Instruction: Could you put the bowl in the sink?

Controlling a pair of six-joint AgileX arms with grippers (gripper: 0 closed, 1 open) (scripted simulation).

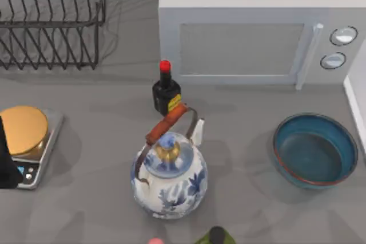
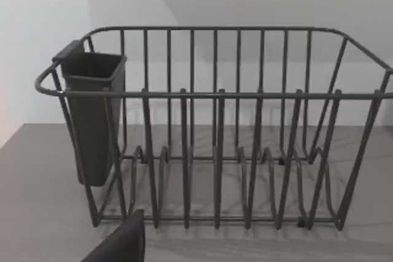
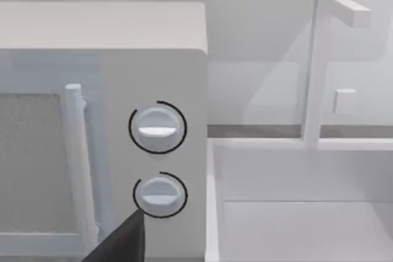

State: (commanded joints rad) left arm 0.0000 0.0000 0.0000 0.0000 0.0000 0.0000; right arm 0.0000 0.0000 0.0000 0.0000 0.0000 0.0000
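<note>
Though beside teapot [image 1: 170, 176], bowl [image 1: 315, 150] apart.

Inspection of my own hardware, as far as it is visible. From above, part of my left arm [image 1: 8, 161] appears at the table's left edge as a plain black body, matte, with an angular, straight-edged outline; I can make out no cables, screws or markings on it. In the left wrist view, one finger of my left gripper [image 2: 120, 243] is a dark charcoal wedge with flat faces and a straight, sharp edge. My right gripper [image 3: 120, 243] presents the same dark, flat-sided, unmarked wedge in the right wrist view.
</note>
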